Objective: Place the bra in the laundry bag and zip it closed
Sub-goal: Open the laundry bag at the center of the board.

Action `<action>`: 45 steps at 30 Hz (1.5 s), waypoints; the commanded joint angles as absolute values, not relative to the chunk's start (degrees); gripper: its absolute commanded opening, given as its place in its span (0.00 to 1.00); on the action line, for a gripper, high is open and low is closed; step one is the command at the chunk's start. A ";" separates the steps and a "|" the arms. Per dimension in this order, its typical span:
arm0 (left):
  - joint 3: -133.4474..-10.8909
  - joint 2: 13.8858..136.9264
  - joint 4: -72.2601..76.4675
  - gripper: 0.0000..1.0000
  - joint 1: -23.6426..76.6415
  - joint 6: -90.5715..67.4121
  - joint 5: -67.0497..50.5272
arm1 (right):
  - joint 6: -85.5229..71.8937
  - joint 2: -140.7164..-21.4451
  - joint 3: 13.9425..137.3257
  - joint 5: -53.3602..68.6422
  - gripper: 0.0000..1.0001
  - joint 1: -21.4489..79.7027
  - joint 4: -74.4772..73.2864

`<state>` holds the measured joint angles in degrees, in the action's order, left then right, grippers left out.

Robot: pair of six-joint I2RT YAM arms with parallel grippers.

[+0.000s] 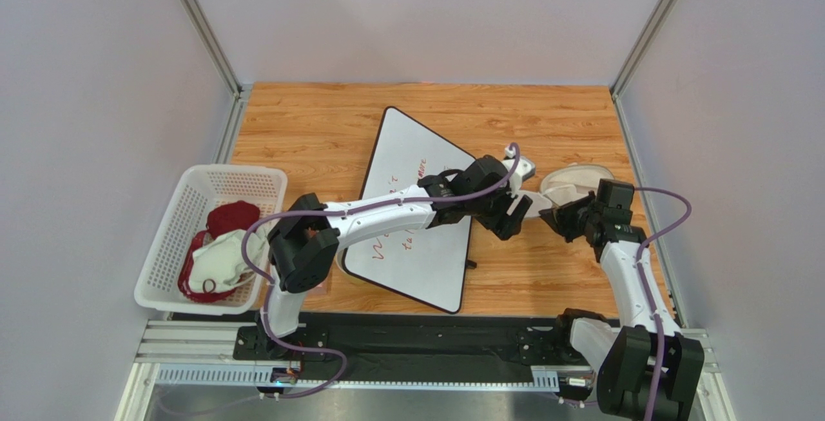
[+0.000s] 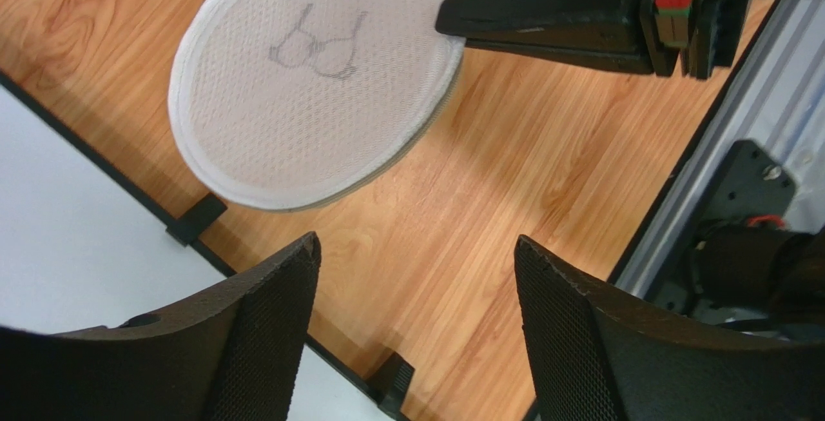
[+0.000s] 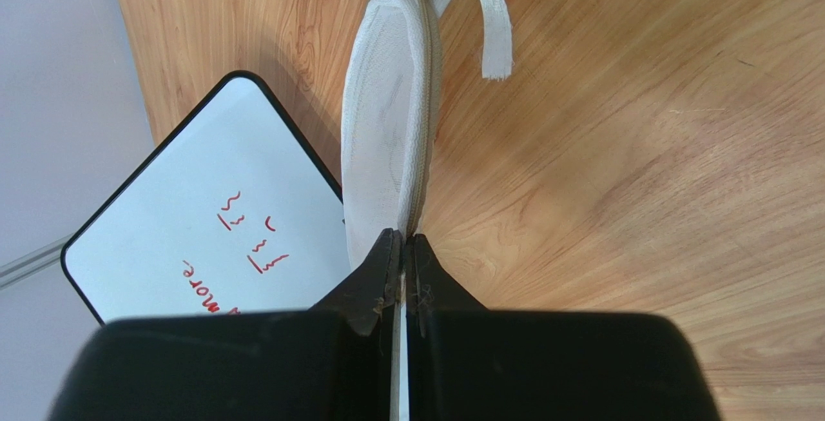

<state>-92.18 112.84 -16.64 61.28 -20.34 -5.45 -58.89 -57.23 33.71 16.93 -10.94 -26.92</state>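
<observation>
My right fingers are closed on the zipper rim of the round white mesh laundry bag, I think to raise its lid. My left fingers hang open beside it, holding nothing. The dark red fabric bra lies well apart, in the white perforated plastic basket. The lid carries a small bra drawing, and on the whiteboard I can read "more" in red.

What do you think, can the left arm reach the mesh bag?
Probably yes: the left end effector hangs open just short of the laundry bag, only bare table between them. The right end effector pinches only its edge.
</observation>
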 commanded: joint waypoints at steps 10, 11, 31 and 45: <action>-94.83 120.48 -8.44 0.85 64.07 11.15 7.20 | -60.29 -55.73 36.21 21.79 0.00 -12.04 -27.33; -95.62 121.02 -8.09 0.83 64.07 12.03 7.29 | -60.29 -55.46 36.38 21.80 0.00 -12.13 -27.68; -90.02 114.09 8.61 0.00 68.64 42.88 25.92 | -38.24 -52.82 54.82 7.84 0.57 -15.56 -48.42; -79.46 104.24 21.79 0.00 69.35 61.96 27.77 | -32.17 -71.97 60.47 12.19 0.34 -13.89 -43.51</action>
